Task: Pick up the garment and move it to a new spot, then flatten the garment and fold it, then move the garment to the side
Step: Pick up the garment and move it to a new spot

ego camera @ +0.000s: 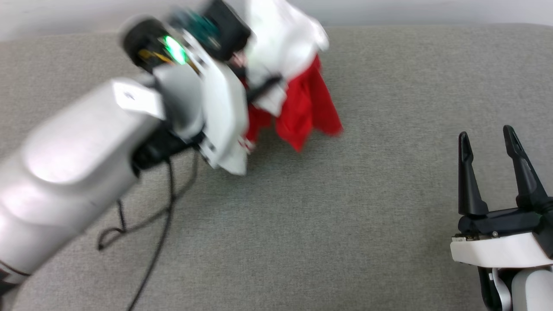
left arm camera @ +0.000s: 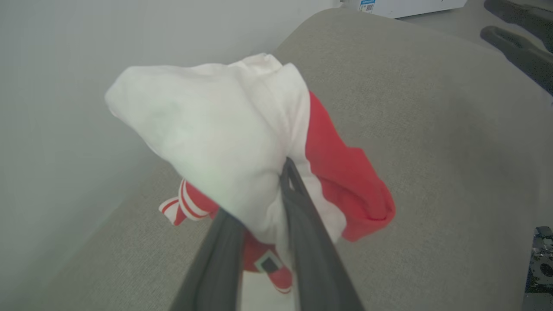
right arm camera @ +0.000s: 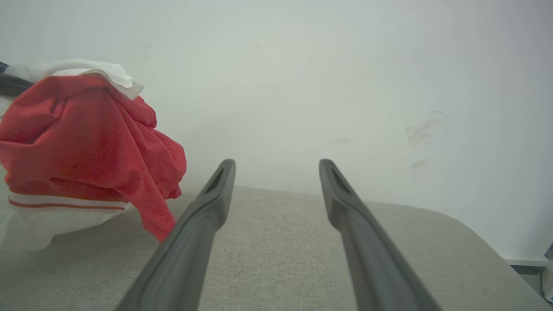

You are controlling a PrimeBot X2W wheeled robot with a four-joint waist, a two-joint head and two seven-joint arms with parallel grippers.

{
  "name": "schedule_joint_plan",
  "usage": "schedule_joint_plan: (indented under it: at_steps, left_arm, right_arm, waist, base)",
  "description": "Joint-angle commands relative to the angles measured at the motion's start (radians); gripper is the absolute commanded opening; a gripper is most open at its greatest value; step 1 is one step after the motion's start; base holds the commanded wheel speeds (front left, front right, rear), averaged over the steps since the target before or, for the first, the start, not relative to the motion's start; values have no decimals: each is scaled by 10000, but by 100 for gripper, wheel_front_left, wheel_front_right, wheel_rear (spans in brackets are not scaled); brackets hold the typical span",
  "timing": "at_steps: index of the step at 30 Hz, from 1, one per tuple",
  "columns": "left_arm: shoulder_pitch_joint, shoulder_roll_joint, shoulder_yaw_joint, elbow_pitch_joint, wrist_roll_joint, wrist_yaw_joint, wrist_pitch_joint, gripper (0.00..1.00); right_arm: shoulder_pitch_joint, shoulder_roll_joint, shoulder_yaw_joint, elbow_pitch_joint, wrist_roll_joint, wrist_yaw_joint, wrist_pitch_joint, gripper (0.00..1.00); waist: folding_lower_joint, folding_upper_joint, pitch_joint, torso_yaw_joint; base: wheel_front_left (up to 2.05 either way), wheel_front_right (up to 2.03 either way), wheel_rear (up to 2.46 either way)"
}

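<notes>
- The left gripper [left arm camera: 257, 194] has its two dark fingers drawn close together on a thick bunch of the garment [ego camera: 306, 108]. White sleeve cloth is squeezed between them, so the grip is on a fold of several layers.
- The garment hangs from this grip as a crumpled bundle, white cloth on top and the red body falling below. It is over the far part of the grey padded surface [ego camera: 345, 216], close to its far edge and left of the middle.
- In the right wrist view the lowest white folds seem to rest on the surface or just above it; which one cannot be told.
- Striped trim and a piece of black print show under the fingers in the left wrist view, all folded in, so no part of the shirt is flat.
- The right gripper [ego camera: 486, 134] stands with its fingers wide apart and holds nothing. It is by the near right corner, well apart from the garment, probably to leave the way free for the left arm.
- The step in hand seems to be the first one, carrying the shirt to a new spot. Flattening, folding and moving aside are not yet done.
- Such a bunched grip is good for carrying, but the shirt would likely land as a heap and need both grippers to spread it.
- A dark cable [ego camera: 160, 224] hangs under the left forearm and could brush the cloth.
</notes>
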Motion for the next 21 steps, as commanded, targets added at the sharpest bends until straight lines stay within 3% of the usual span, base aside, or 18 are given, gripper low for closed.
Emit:
schedule_joint_plan:
  at_steps: [1,9,15,21]
  left_arm:
    - [262,-273,-503,-99,164,29,-263,0]
    - [1352,-1445,-1590,310,441,29,-752,0]
    - [2957,-2429,-1675,708,1081,27,-74,0]
    - [3963,-3008,-1680,1039,1576,27,457,0]
  right_arm:
    - [131,20,-58,-17,78,-7,-21,100]
    - [16,17,-138,-68,153,-7,-21,100]
    - [-78,18,-157,-59,171,-7,-21,100]
    - [-183,18,-113,31,189,-7,-21,100]
  waist:
    - [1,0,-16,-182]
    - [1,0,133,-343]
    - [1,0,334,-425]
    - [1,0,450,-488]
  base:
    - [0,0,0]
    - [0,0,0]
    - [0,0,0]
    - [0,0,0]
